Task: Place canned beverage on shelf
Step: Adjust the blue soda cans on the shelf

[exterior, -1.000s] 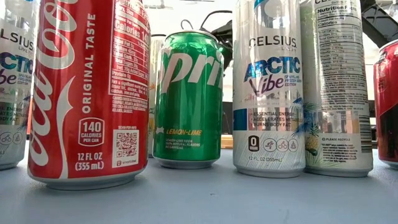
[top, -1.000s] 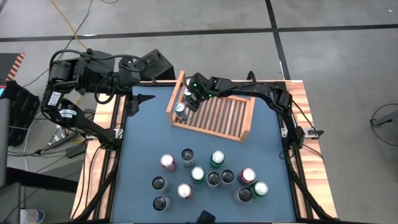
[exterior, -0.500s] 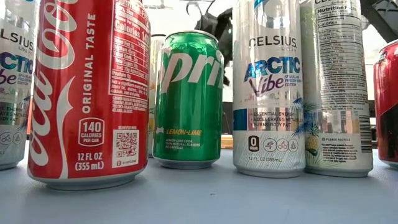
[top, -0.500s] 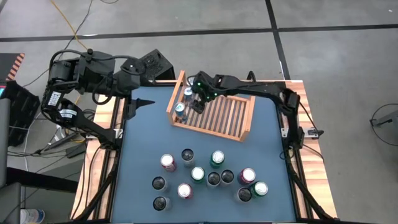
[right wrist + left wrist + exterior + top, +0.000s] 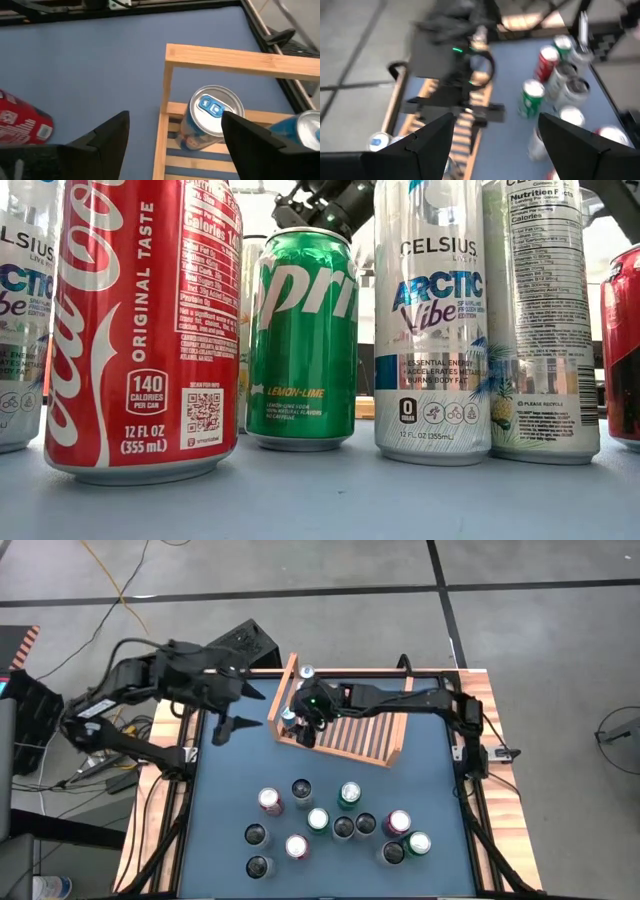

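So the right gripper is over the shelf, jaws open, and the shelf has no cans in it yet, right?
Not quite. The right gripper is over the shelf with jaws open, but the right wrist view shows two cans already in it: one can, another beside it.

Cans lined up at table height
A red Coca-Cola can (image 5: 145, 330) stands nearest, a green Sprite can (image 5: 303, 340) farther back, a Celsius can (image 5: 432, 320) beside it; dark arm parts (image 5: 325, 202) above.
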